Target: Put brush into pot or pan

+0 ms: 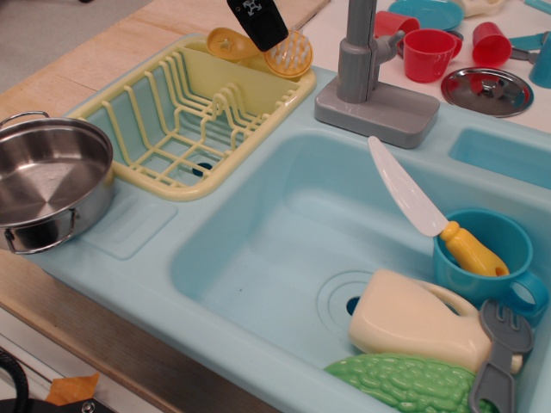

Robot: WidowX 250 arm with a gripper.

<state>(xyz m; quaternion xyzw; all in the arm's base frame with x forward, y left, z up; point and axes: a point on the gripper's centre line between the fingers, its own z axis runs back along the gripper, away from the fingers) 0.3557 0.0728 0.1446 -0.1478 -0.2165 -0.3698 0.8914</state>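
Observation:
The yellow-orange brush (288,54) lies across the far corner of the yellow dish rack (185,120), its round white-bristled head facing me and its star end at the left. My gripper (258,30) comes down from the top edge over the middle of the handle. One black finger shows in front of the handle, and the gripper looks shut on it. The shiny steel pot (86,129) with loop handles stands empty at the far left on the sink's drainboard, well left of and nearer than the brush.
A grey faucet (366,69) stands right of the rack. The blue sink basin (275,224) holds a white-bladed knife (405,189) in a blue cup (508,245), a cream bottle (413,323), a green vegetable (405,383) and a grey fork (499,353). Red cups (428,53) and a steel lid (486,90) sit behind.

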